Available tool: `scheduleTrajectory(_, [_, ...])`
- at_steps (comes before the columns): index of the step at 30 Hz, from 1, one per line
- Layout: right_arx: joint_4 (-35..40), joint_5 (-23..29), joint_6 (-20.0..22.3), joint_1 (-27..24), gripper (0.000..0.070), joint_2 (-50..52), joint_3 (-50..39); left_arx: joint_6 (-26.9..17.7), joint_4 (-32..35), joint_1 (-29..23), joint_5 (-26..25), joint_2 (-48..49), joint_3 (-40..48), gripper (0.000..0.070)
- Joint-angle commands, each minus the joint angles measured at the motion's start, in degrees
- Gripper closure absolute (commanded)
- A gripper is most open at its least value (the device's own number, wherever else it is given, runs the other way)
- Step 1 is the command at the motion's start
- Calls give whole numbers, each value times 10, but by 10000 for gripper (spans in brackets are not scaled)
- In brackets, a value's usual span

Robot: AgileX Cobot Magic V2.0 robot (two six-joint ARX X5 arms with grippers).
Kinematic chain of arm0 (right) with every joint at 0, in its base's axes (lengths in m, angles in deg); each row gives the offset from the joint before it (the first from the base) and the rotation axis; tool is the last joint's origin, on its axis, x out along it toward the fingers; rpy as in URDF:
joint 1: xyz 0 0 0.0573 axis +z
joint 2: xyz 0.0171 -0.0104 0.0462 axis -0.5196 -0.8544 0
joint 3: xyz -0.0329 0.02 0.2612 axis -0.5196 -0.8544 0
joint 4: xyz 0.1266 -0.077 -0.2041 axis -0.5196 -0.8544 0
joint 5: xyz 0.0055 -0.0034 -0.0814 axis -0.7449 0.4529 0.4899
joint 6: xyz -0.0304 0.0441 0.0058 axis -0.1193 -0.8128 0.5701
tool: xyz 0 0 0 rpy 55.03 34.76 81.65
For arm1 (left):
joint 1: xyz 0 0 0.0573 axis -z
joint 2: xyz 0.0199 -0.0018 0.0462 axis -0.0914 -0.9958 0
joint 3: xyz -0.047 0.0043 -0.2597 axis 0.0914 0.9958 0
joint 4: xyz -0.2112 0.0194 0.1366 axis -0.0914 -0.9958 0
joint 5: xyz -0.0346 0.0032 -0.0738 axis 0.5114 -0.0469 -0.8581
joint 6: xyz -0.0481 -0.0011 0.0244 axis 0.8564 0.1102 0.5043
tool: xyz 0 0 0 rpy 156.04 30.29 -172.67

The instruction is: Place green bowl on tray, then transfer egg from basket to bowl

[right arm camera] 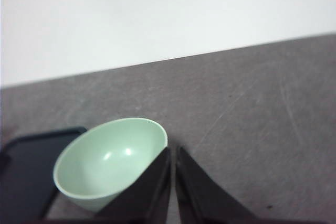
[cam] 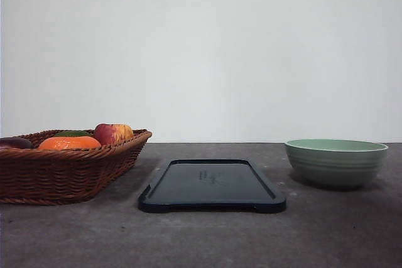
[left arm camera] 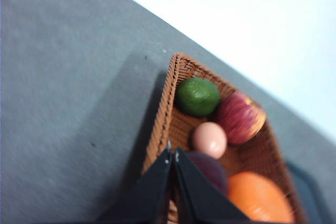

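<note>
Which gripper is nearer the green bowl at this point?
The right. The right gripper hangs shut just beside the green bowl, apart from its rim. The left gripper is over the basket at the table's other end, beyond the tray.

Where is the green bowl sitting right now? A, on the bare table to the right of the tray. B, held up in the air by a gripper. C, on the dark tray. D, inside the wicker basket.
A: in the front view the green bowl rests directly on the grey table, clear of the tray on its right side, while the basket sits on the far left.
</note>
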Motion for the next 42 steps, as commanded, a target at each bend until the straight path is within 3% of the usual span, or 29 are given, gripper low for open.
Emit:
scheduleTrajectory(1, [7, 6, -82, -1, 693, 0, -2, 120, -2, 0, 1, 1, 10, 700])
scheduleTrajectory(4, [33, 8, -118, -1, 693, 0, -2, 167, 11, 0, 1, 1, 10, 700])
scheduleTrajectory(11, [126, 12, -124, -1, 693, 0, -2, 155, 138, 0, 2, 1, 10, 700])
scheduleTrajectory(15, [147, 12, -115, -1, 694, -1, 4, 63, 205, 0, 2, 0, 6, 700])
scheduleTrajectory(18, [144, 15, -100, -1, 694, -4, 12, -13, 203, 0, 2, -1, -9, 700])
scheduleTrajectory(22, [137, 27, -85, -1, 694, -27, 36, -83, 202, 0, 2, -11, -29, 700])
scheduleTrajectory(26, [116, 25, -50, -1, 694, -71, 74, -135, 157, 0, 2, -44, -67, 700])
scheduleTrajectory(32, [61, -9, 2, -1, 694, -166, 147, -136, 75, 0, 1, -124, -140, 700])
scheduleTrajectory(35, [31, -31, 8, -1, 694, -217, 183, -139, 40, 0, -3, -168, -179, 700])
scheduleTrajectory(42, [-15, -96, 37, -1, 694, -336, 257, -204, -39, 0, -49, -277, -279, 700])
